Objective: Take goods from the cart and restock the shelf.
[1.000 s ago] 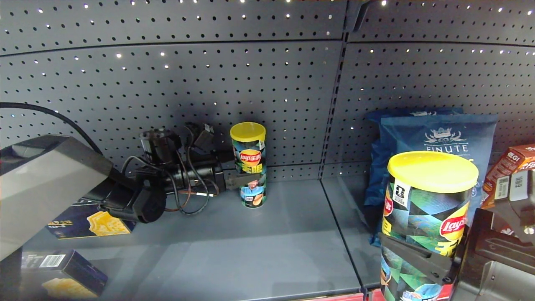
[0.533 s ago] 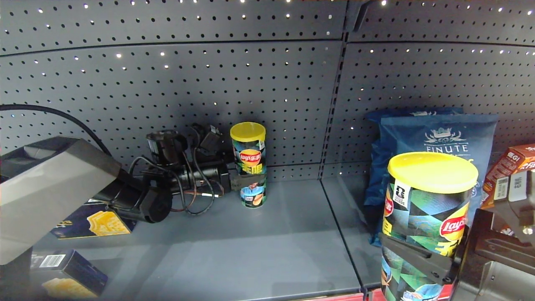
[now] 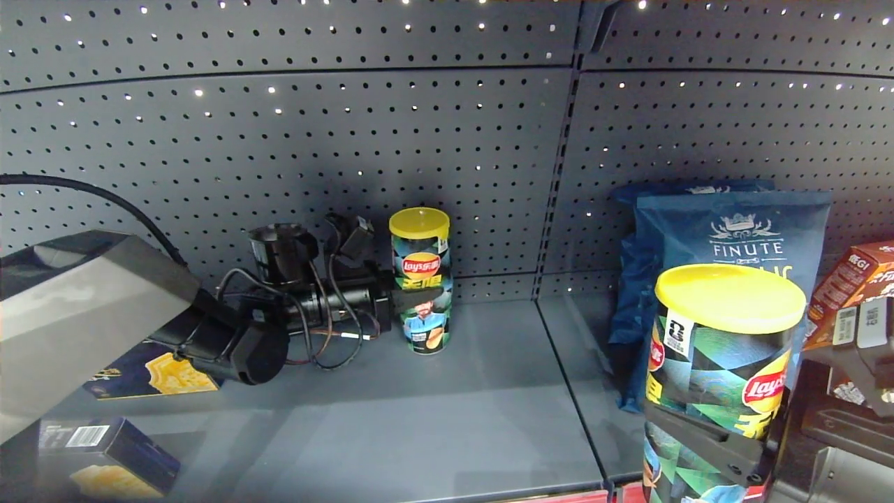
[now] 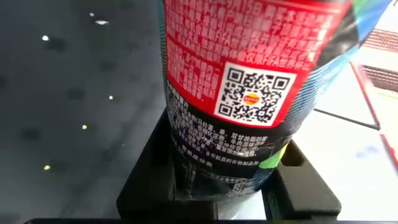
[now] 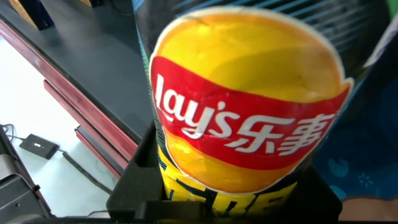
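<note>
Black jaws of the left gripper (image 3: 422,299) (image 4: 227,186) are clamped around the lower middle of a yellow-lidded chip can (image 3: 420,265) (image 4: 249,93). It is upright at the back of the grey shelf (image 3: 419,419), close to the pegboard (image 3: 349,140). The right gripper (image 3: 712,433) (image 5: 224,199) grips a second chip can (image 3: 723,363) (image 5: 249,112), upright at the shelf's front right edge. Behind that can lean blue chip bags (image 3: 733,237), with an orange box (image 3: 848,279) beside them. On the far left, two dark boxes (image 3: 150,370) (image 3: 112,461) lie flat on the shelf.
</note>
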Tool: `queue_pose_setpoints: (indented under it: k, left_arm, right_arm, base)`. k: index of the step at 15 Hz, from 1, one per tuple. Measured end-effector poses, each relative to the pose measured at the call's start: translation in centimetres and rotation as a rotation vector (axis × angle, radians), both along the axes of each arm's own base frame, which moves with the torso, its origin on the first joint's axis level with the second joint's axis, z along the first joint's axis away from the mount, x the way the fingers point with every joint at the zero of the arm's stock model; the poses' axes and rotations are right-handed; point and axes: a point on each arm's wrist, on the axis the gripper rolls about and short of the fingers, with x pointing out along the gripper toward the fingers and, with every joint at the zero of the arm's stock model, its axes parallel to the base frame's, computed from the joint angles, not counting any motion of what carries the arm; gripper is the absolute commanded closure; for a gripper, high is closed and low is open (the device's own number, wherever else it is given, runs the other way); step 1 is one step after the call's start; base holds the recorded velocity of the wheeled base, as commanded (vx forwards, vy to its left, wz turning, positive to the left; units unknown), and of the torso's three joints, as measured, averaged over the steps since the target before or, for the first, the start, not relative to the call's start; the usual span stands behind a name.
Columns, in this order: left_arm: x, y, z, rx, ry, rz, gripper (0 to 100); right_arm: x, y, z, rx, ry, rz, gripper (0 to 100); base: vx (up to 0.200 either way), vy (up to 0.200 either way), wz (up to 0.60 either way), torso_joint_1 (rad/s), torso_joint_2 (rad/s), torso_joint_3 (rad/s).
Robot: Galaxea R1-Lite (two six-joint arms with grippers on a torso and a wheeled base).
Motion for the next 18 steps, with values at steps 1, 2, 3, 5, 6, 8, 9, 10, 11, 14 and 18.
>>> queue_pose_setpoints:
  k: [1,2,3,5,6,8,9,10,11,14,18]
  left_arm:
    - [-0.6,0.0,0.2,0.003,0.005,0.005,100]
    - [-1.3,0.0,0.5,0.003,0.005,0.006,100]
    - [-2.0,0.2,1.0,0.003,0.003,0.007,100]
    - [-3.5,0.5,2.1,0.002,-0.007,0.007,100]
    - [-4.3,0.6,2.6,0.001,-0.013,0.01,100]
    - [-6.2,0.6,3.6,0.001,-0.018,0.025,100]
    - [-7.3,0.5,3.9,0.003,-0.014,0.029,100]
    - [-8.4,0.5,4.1,0.006,-0.01,0.03,100]
    - [-9.5,0.6,4.2,0.009,-0.003,0.027,100]
    - [-12.6,0.9,4.4,0.015,0.012,0.009,100]
    - [-15.4,1.0,4.4,0.025,0.017,0.025,100]
  right_arm:
    - [-0.1,-0.1,0.0,0.001,-0.001,-0.001,100]
    - [-0.2,-0.2,0.0,0.003,-0.002,-0.003,100]
    - [-0.3,-0.3,0.0,0.004,-0.004,-0.003,100]
    - [-0.4,-0.5,-0.1,0.005,-0.005,-0.003,100]
    - [-0.5,-0.5,-0.1,0.005,-0.005,-0.003,100]
    - [-0.6,-0.6,-0.2,0.006,-0.005,-0.003,100]
    - [-0.6,-0.6,-0.2,0.006,-0.004,-0.002,100]
    - [-0.6,-0.6,-0.2,0.006,-0.006,-0.001,100]
    - [-0.6,-0.6,-0.2,0.006,-0.006,-0.001,100]
    - [-0.7,-0.7,-0.3,0.004,-0.002,0.0,100]
    - [-1.0,-1.0,-0.9,-0.007,0.007,0.001,100]
  base:
    - [0.0,0.0,0.0,0.0,0.0,0.0]
    - [0.0,0.0,0.0,0.0,0.0,0.0]
    - [0.0,0.0,0.0,0.0,0.0,0.0]
    - [0.0,0.0,0.0,0.0,0.0,0.0]
    - [0.0,0.0,0.0,0.0,0.0,0.0]
    - [0.0,0.0,0.0,0.0,0.0,0.0]
    - [0.0,0.0,0.0,0.0,0.0,0.0]
    - [0.0,0.0,0.0,0.0,0.0,0.0]
    - [0.0,0.0,0.0,0.0,0.0,0.0]
    - [0.0,0.0,0.0,0.0,0.0,0.0]
    - [0.0,0.0,0.0,0.0,0.0,0.0]
